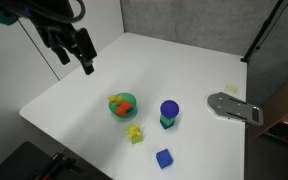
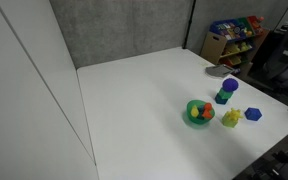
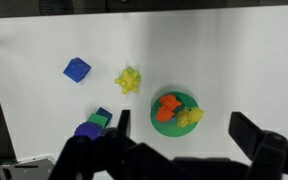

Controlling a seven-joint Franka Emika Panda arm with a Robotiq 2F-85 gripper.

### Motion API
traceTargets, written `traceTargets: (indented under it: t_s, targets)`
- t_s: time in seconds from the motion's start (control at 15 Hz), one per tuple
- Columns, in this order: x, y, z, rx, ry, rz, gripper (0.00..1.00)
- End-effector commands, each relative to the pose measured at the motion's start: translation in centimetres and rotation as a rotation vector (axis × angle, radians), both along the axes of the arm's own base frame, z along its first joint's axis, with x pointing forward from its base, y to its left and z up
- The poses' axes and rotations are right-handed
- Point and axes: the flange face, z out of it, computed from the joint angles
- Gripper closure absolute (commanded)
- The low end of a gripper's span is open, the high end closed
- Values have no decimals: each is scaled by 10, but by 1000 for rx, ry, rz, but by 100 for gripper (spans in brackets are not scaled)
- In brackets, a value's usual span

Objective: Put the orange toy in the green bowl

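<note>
**A:** How many things lie on the worktop (image 1: 184,70)?

**B:** One green bowl (image 3: 160,128), one orange toy (image 3: 167,106), one dark teal-blue piece, one blue cube (image 3: 77,69) and one blue round-topped thing (image 1: 169,110) on a green base. There are two yellow lumpy ones: a yellow toy (image 3: 129,80) loose on the worktop, and a yellow piece (image 3: 191,117) in the bowl. A grey flat thing (image 1: 234,106) lies near the worktop's right edge in an exterior view.

**A:** Where is the orange toy?

**B:** Inside the green bowl, touching the yellow piece beside it. The bowl also holds a dark teal-blue piece. In the wrist view the loose yellow toy lies just to the upper left of the bowl, and the blue cube lies further left.

**A:** And the gripper?

**B:** The gripper (image 1: 74,62) hangs at the upper left of an exterior view, well apart from the bowl. Its jaws are spread wide and it holds nothing.

**A:** Is anything hard to make out?

**B:** In the wrist view the gripper's dark fingers fill the lower edge and cover part of the blue round-topped thing. The arm is cut off by the upper left corner in an exterior view. Where the toys sit at the lower right of an exterior view, they are small, and what is in the bowl blurs together.
</note>
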Motion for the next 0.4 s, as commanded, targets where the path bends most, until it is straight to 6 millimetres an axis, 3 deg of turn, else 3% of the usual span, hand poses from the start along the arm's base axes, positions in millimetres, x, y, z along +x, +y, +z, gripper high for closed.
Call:
traceTargets:
  t_s: [0.0, 0.33]
  targets:
    - [-16, 0, 24, -20, -7, -16, 0]
    - [-14, 0, 18, -1, -9, -1, 0]
